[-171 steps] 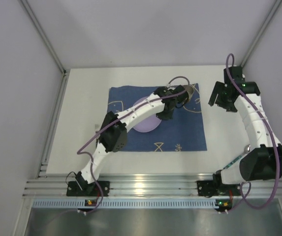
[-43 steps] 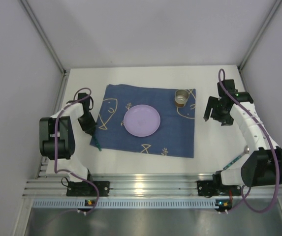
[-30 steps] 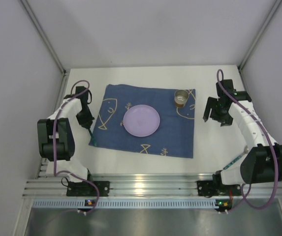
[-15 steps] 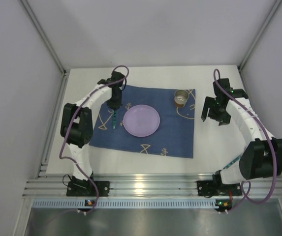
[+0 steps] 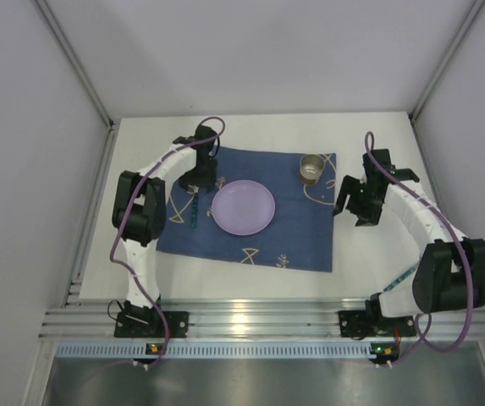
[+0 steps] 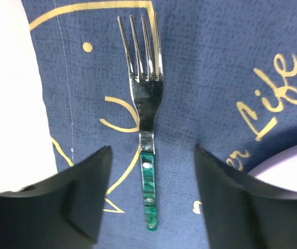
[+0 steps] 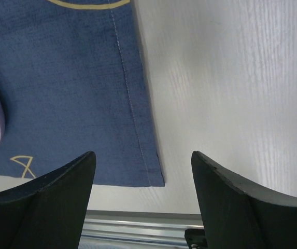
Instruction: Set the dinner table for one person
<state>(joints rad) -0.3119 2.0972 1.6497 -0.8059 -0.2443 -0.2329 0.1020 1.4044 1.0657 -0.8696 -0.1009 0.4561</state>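
Observation:
A fork with a green handle lies flat on the dark blue fish-print cloth, tines pointing away from the wrist. My left gripper hovers over its handle, open, with a finger on each side and neither touching it. From above, the fork sits just left of the lilac plate, below the left gripper. My right gripper is open and empty above the cloth's right edge on the white dinner table.
A small round cup stands on the cloth's far right corner. A teal-handled utensil lies on the table beside the right arm's base. Grey walls enclose the table on three sides, and an aluminium rail runs along the near edge.
My left gripper carried the fork from the table's left side onto the cloth beside the plate, then opened and let it go. The right gripper drifted left toward the cloth's edge.

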